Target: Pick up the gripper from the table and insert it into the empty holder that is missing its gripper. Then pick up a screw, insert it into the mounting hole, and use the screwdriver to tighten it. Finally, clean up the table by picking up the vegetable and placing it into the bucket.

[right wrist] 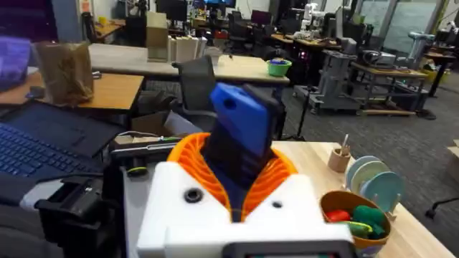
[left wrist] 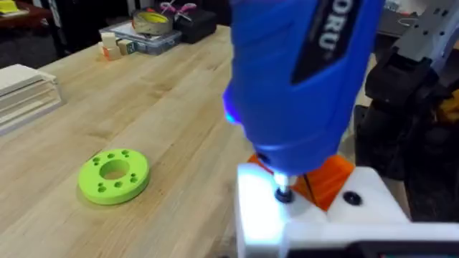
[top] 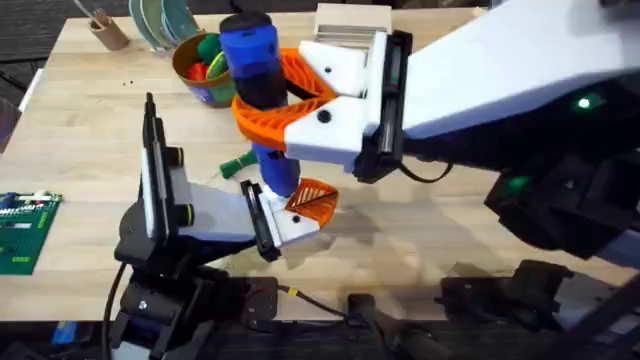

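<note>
At table centre, your right gripper (top: pixel 285 105) clamps the bright blue cylindrical powered screwdriver (top: pixel 258 75) between its orange ribbed pads (right wrist: pixel 188 161), upright, black grip band at mid-body. Its thin metal tip (left wrist: pixel 282 192) sits on the small white angular plastic holder (left wrist: pixel 315 218), with the orange ribbed wedge gripper (top: pixel 313 200) seated just beside it. You cannot tell how wide your left gripper (top: pixel 275 215) stands. The dark green bumpy toy vegetable (top: pixel 237 163) lies on the wood just behind the screwdriver. The yellow-rimmed round bucket (top: pixel 186 75) stands further back, toys inside. A lime-green holed disc (left wrist: pixel 113 174) rests apart.
</note>
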`<state>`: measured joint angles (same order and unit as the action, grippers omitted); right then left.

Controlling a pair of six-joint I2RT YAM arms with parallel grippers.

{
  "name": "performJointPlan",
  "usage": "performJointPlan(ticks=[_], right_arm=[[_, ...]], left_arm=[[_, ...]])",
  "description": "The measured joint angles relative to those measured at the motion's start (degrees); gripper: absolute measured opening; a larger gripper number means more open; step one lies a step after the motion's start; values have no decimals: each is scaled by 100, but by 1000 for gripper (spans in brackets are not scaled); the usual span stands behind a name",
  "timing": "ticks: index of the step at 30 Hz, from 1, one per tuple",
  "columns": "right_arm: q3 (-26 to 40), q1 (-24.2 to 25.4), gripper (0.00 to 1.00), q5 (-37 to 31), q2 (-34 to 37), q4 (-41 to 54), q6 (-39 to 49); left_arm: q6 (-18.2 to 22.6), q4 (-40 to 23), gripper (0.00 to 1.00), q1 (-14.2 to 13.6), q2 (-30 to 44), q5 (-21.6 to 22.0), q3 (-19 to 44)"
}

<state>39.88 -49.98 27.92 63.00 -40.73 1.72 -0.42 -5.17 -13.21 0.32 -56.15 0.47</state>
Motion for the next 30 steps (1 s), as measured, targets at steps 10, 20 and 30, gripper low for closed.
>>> performJointPlan(ticks=[10,20,30], right_arm=[[-49,13,59,47,-3,-184,0],[-76,790,59,0,-1126,-580,6],[-66,1247,55,-1201,-197,1515,1830]], left_arm=[[-25,2,11,0,0,17,0],[-3,2,11,0,0,17,0],[-2,2,11,0,0,15,0]])
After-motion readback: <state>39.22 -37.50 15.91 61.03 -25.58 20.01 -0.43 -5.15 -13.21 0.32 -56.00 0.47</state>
